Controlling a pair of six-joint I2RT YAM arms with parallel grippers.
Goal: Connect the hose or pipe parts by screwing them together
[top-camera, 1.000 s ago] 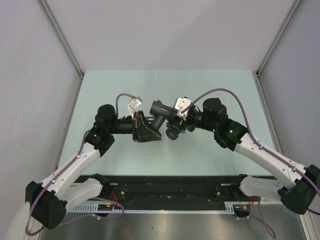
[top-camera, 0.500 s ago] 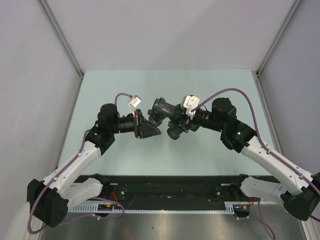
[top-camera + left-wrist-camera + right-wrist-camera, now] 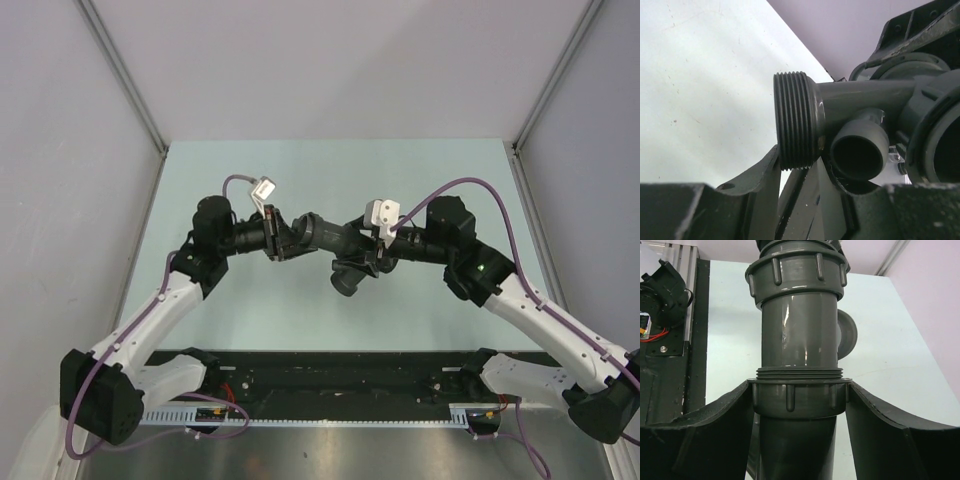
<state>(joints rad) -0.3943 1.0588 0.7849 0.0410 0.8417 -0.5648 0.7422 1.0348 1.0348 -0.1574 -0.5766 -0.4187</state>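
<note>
Two dark grey hose or pipe parts hang together above the table, between my two grippers. The branched fitting (image 3: 318,232) shows a threaded end (image 3: 795,120) and a small round side port (image 3: 858,150). My left gripper (image 3: 288,238) (image 3: 799,156) is shut on that threaded end, a finger on each side. The straight tube (image 3: 799,330) carries two ribbed nuts. My right gripper (image 3: 368,252) (image 3: 800,390) is shut on the lower nut (image 3: 800,399), and a thin band of thread shows above it. The tube's flared open end (image 3: 346,280) points towards the near edge.
The pale green table (image 3: 250,320) lies below, with grey walls on three sides. A black rail (image 3: 340,375) with wiring runs along the near edge between the arm bases. Purple cables (image 3: 470,190) loop over both wrists.
My left gripper has rolled about its axis and moved back onto the fitting's end. The joined parts have swung to lie more level, and the right wrist has shifted slightly right.
</note>
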